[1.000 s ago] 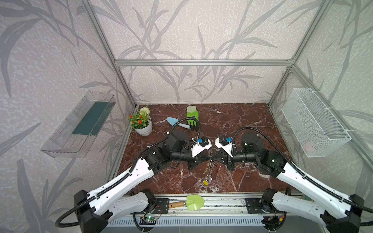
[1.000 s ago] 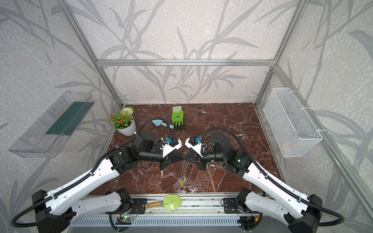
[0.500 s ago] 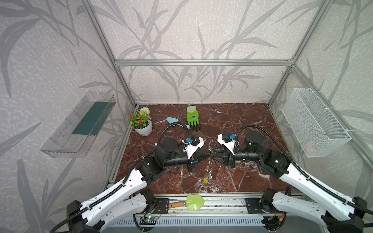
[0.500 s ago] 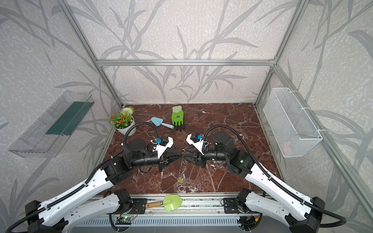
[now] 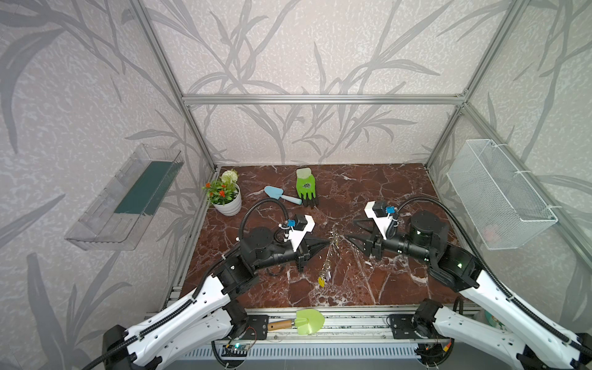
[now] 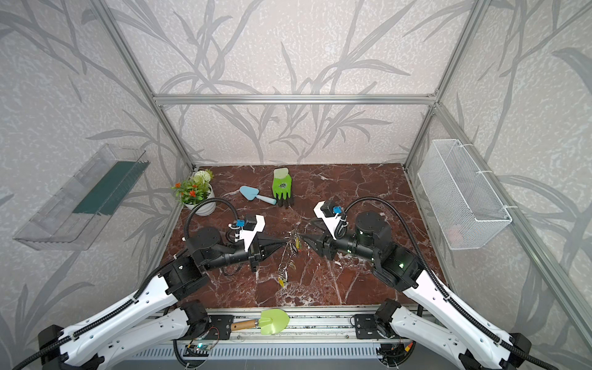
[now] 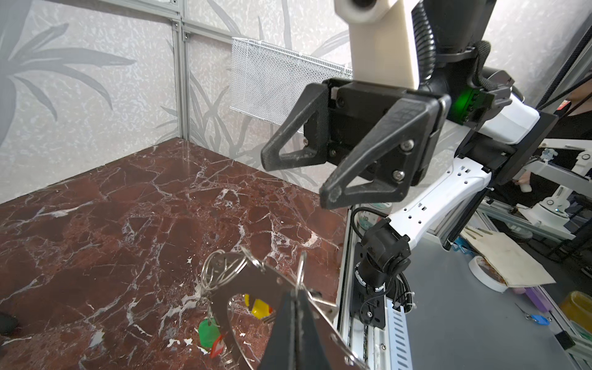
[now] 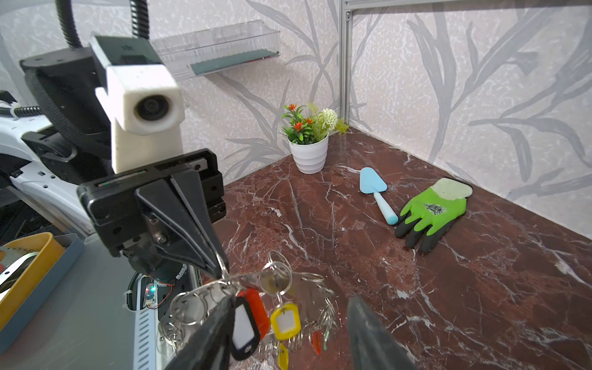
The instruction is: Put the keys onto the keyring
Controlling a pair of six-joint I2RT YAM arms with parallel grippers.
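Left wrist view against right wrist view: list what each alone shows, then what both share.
Left wrist only: the mesh basket on the wall. Right wrist only: the plant, trowel, glove and clear shelf. Both: the keyring with its keys, the shut left gripper pinching it, the open right gripper, the marble floor.

Both arms stretch forward from their bases, forearms nearly level, and the wrists point at each other. The left pincer (image 5: 327,241) has its jaws pressed together on the rim of the keyring (image 7: 256,280). Directly opposite that pincer, tips close, the right pincer (image 5: 349,229) has its jaws spread apart.
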